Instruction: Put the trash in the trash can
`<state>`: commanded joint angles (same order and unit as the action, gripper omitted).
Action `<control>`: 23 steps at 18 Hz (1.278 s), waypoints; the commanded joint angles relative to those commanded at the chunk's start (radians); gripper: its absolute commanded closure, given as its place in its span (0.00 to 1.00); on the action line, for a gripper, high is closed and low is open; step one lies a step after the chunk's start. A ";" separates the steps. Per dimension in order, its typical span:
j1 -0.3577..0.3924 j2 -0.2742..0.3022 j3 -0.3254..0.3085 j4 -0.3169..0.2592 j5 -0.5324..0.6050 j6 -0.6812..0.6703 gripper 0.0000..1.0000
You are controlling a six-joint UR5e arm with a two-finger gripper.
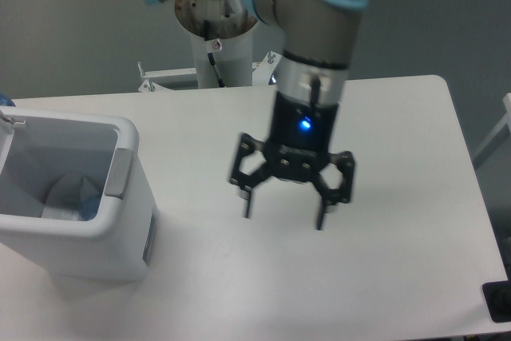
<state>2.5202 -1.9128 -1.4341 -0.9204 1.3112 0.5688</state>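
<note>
The white trash can (pixel 120 221) stands at the table's left edge, its grey panel on the right-hand rim. Inside it lies pale trash (pixel 70 197) with a bluish tint, partly hidden by the walls; I cannot tell the separate pieces apart. My gripper (pixel 283 217) hangs over the middle of the table, well to the right of the can. Its two black fingers (pixel 321 217) are spread wide apart and hold nothing.
The white table (pixel 399 157) runs to a rounded far-right corner and a near edge at the bottom. The arm's base column (pixel 217 29) stands behind the far edge. A dark object (pixel 499 301) sits past the near right corner.
</note>
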 joint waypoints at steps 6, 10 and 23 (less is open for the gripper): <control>0.045 -0.054 -0.031 -0.049 0.135 0.288 0.00; 0.049 -0.057 -0.032 -0.142 0.203 0.518 0.00; 0.046 -0.064 -0.037 -0.189 0.280 0.568 0.00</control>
